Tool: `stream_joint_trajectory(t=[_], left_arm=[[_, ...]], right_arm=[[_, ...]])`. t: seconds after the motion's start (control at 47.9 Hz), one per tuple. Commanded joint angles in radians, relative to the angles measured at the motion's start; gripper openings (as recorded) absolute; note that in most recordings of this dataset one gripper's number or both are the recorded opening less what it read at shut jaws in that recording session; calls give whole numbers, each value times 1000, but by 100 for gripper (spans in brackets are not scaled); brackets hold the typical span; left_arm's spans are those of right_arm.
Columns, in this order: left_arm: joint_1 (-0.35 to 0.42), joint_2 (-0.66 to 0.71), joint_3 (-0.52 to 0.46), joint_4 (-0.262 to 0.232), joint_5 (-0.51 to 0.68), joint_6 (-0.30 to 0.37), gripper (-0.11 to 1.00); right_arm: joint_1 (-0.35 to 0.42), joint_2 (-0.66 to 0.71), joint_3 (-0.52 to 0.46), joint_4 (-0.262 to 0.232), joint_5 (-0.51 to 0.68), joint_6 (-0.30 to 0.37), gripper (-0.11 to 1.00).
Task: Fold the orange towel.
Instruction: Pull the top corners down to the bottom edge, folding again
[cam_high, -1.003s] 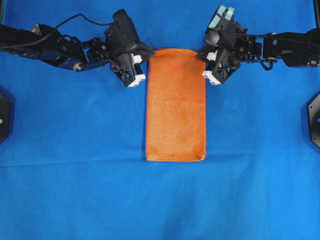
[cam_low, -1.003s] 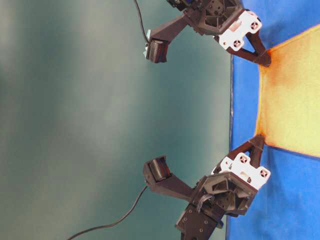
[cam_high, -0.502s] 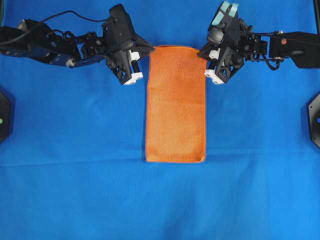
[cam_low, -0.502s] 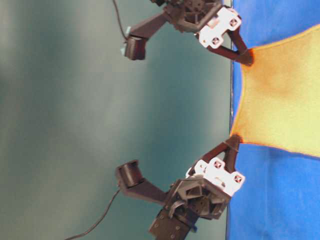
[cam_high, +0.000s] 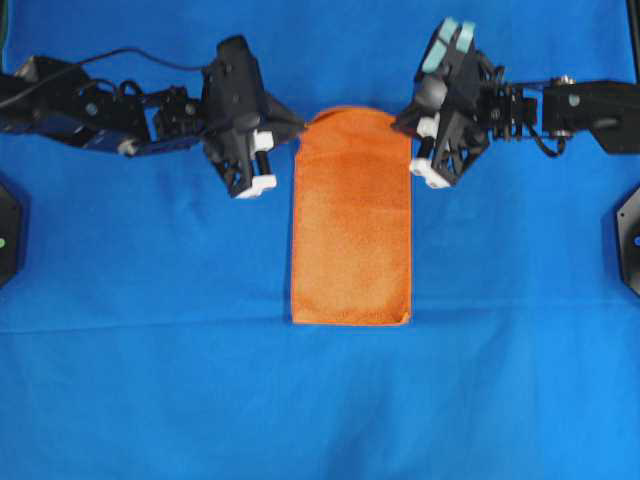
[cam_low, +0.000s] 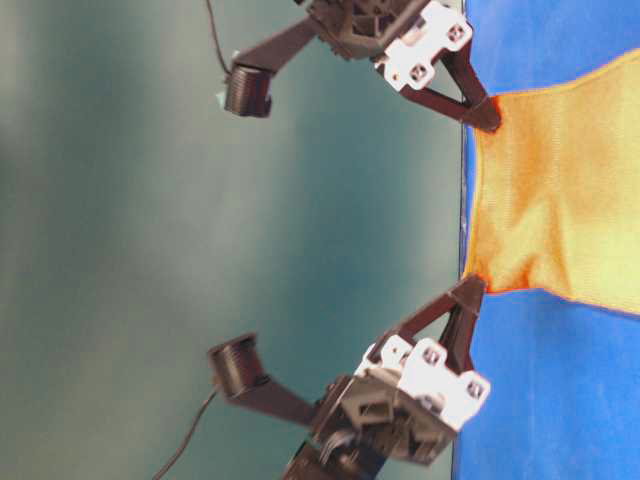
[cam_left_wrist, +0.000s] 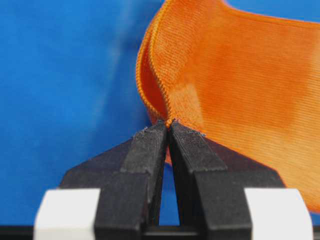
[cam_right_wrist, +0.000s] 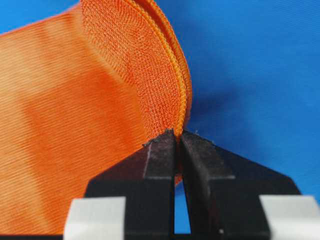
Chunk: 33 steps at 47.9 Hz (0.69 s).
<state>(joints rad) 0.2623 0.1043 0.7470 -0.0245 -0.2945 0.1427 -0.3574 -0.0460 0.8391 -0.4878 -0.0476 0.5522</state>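
Evidently to carry the far edge over for a second fold, the left gripper and right gripper each have jaws clamped on a 12 o'clock corner of the orange towel, its 6 o'clock end flat on the blue cloth covering the table.

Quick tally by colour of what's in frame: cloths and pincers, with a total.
Orange: 1, the fuzzy orange microfibre towel, folded into a long strip
Blue: 1, the large blue background cloth
Black: 2, the left pincer and right pincer, each pinching a towel corner
Total: 4
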Motion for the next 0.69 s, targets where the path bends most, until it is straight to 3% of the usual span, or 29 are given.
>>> stream_joint_trajectory(t=[0.0, 0.209, 0.46, 0.669], left_arm=[[-43, -69, 6, 3, 29, 2, 1], [-179, -109, 21, 3, 98, -11, 1], [-364, -95, 15, -3, 160, -49, 1], [-448, -83, 12, -5, 164, -109, 1]], right_arm=[[48, -57, -3, 14, 35, 8, 4], [195, -107, 12, 37, 123, 55, 4], [368, -107, 25, 54, 169, 158, 4], [472, -100, 31, 57, 179, 249, 4]])
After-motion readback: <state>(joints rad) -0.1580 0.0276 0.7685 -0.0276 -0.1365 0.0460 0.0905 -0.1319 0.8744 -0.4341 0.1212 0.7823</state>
